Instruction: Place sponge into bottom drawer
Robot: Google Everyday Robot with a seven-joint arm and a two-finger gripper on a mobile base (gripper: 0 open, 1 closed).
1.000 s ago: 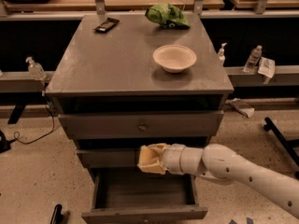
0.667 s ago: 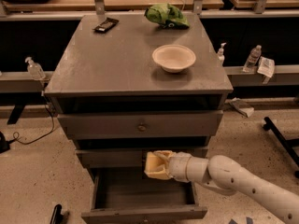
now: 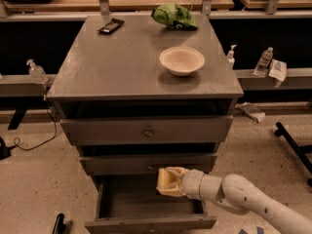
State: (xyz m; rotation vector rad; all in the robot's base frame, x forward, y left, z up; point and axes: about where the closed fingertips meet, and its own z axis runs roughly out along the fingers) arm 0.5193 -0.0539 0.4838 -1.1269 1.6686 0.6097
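Above the open bottom drawer point(image 3: 146, 224), the gripper point(image 3: 168, 183) clasps the sponge point(image 3: 162, 178), likely light and squashy, best pinched across its flat faces.

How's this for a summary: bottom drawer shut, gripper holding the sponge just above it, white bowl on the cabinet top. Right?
Not quite. The bottom drawer is open, not shut: the camera view shows its dark interior. The rest stands: the gripper holds the sponge just above the drawer, and the white bowl sits on the cabinet top.
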